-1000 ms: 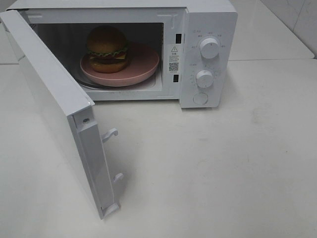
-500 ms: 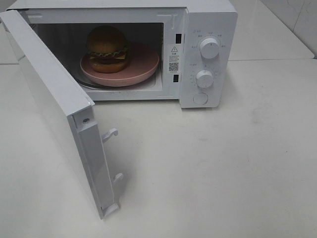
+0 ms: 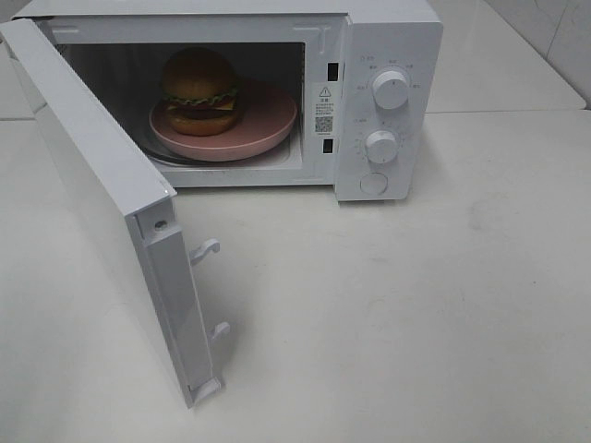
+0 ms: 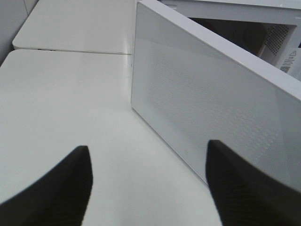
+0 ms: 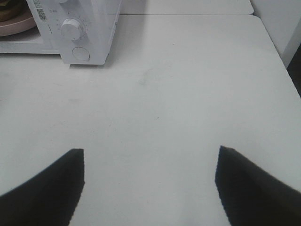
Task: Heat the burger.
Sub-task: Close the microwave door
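Note:
The burger (image 3: 200,90), with a golden-brown bun and dark filling, sits on a pink plate (image 3: 268,120) inside the white microwave (image 3: 388,37). The microwave's door (image 3: 83,157) is swung wide open toward the front left. Neither gripper appears in the high view. In the left wrist view my left gripper (image 4: 148,188) is open over the table, with nothing between its fingers, facing the outer face of the door (image 4: 202,103). My right gripper (image 5: 148,188) is open and empty over bare table, some way in front of the microwave's control panel (image 5: 94,28).
The control panel carries an upper knob (image 3: 391,89), a lower knob (image 3: 380,145) and a round button (image 3: 373,183). Two latch hooks (image 3: 208,247) stick out of the door's free edge. The white table (image 3: 416,314) stretches in front and to the right.

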Robot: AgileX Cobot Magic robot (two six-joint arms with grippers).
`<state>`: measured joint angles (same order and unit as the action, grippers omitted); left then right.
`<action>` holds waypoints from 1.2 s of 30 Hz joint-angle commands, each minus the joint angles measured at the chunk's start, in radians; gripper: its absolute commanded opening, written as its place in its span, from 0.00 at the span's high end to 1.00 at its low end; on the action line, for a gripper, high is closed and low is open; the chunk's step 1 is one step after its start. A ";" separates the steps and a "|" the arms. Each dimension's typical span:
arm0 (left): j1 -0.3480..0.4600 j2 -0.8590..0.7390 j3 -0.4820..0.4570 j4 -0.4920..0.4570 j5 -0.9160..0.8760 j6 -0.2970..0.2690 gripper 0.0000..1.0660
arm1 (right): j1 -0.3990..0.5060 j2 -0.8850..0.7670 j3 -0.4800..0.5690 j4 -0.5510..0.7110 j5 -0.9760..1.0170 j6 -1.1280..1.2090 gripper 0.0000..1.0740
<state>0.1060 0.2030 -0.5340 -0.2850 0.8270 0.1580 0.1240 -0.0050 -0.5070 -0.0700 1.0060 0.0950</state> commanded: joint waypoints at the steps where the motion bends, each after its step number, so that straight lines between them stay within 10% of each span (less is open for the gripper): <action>1: 0.003 0.061 0.019 0.015 -0.094 0.002 0.65 | -0.006 -0.030 0.005 0.001 -0.012 -0.012 0.30; 6: 0.003 0.147 0.065 0.013 -0.200 0.005 1.00 | -0.006 -0.030 0.005 0.001 -0.012 -0.012 0.30; 15: 0.003 0.252 0.173 -0.047 -0.590 0.152 1.00 | -0.006 -0.030 0.005 0.001 -0.012 -0.012 0.30; 27: 0.003 0.385 0.278 -0.059 -0.939 0.163 1.00 | -0.006 -0.030 0.005 0.001 -0.012 -0.012 0.30; 32: 0.003 0.468 0.308 -0.015 -1.103 0.124 1.00 | -0.006 -0.030 0.005 0.001 -0.012 -0.012 0.30; 36: 0.003 0.572 0.308 0.166 -1.189 -0.036 1.00 | -0.006 -0.030 0.005 0.001 -0.012 -0.012 0.30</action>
<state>0.1060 0.7740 -0.2300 -0.1500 -0.3360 0.1450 0.1240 -0.0050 -0.5070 -0.0700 1.0060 0.0950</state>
